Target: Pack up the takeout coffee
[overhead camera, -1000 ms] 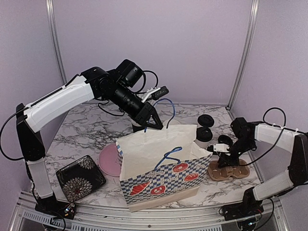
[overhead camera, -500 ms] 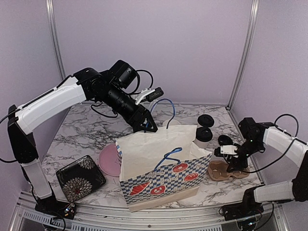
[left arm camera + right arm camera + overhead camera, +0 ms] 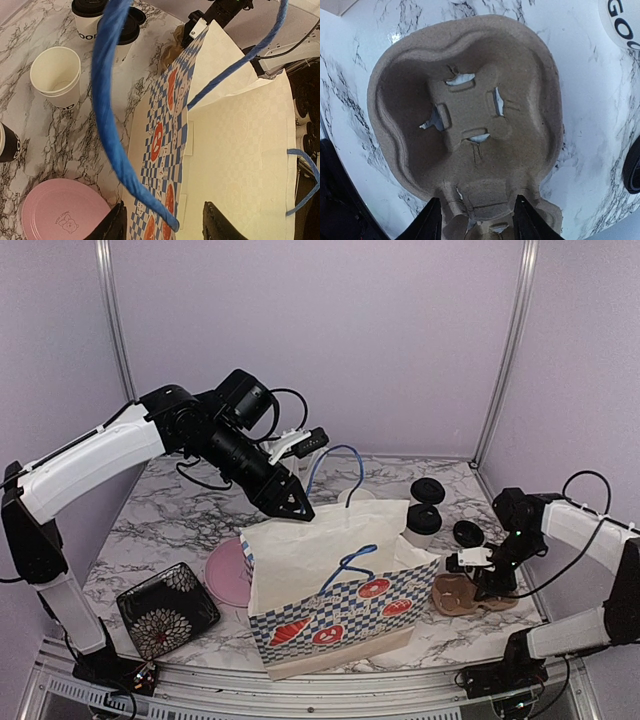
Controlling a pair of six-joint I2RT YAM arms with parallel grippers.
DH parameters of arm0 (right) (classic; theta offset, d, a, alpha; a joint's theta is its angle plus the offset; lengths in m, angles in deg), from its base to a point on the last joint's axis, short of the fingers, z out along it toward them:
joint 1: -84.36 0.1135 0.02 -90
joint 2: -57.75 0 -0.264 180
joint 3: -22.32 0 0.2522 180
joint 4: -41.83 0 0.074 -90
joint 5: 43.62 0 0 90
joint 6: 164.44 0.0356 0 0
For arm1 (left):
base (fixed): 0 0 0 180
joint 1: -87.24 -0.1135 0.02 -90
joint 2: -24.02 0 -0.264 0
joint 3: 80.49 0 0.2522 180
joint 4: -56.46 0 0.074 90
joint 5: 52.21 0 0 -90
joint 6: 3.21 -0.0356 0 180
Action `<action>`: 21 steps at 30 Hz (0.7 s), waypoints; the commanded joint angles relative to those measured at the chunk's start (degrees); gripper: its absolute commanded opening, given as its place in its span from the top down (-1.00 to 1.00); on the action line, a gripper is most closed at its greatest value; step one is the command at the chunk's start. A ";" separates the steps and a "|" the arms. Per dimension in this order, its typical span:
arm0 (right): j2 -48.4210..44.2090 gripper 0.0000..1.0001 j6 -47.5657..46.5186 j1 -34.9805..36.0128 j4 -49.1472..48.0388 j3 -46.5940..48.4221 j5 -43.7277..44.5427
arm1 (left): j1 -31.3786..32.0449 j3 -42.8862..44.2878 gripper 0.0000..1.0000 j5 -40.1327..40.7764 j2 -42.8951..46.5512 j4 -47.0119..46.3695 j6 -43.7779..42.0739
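Fingers (image 3: 293, 503) of left arm farther left

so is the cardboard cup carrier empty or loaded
Empty: the cup carrier shows a bare pocket in the right wrist view, and the top view shows no cup standing in it.

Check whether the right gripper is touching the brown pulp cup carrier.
Cannot tell. In the right wrist view the right gripper straddles the narrow middle of the cup carrier, fingers close beside its edges, but neither contact nor a gap shows plainly.
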State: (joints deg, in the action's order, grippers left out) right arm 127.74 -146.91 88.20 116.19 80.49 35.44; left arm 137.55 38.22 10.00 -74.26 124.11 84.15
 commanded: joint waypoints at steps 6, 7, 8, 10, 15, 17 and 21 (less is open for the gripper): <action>1.83 0.08 -2.80 -0.29 -2.49 1.09 0.61 | -0.21 -0.79 -0.01 0.91 1.77 0.95 -0.21; 1.91 0.08 -2.85 -0.26 -2.72 0.95 0.53 | -0.21 -0.84 0.00 0.98 1.83 0.94 -0.18; 2.16 0.09 -2.92 -0.19 -2.88 0.86 0.42 | -0.21 -0.87 0.01 1.02 1.86 0.94 -0.18; 2.54 0.11 -2.88 0.08 -3.25 0.49 0.39 | -0.21 -1.05 0.02 1.10 2.04 0.96 -0.04; 3.04 0.17 -3.07 0.60 -3.60 -0.05 0.30 | -0.21 -1.32 0.03 1.39 2.24 0.91 0.00; 3.14 0.20 -3.20 0.81 -3.40 -0.10 0.24 | -0.21 -1.44 0.03 1.48 2.25 0.96 0.00; 2.91 0.23 -3.67 1.12 -3.22 -0.68 0.58 | -0.27 -1.92 0.03 1.82 2.37 0.91 -0.16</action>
State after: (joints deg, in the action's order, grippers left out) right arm 130.63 -149.64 88.70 113.20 80.36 35.60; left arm 137.55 37.11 11.31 -73.96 124.15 84.20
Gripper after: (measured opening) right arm 0.390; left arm 0.483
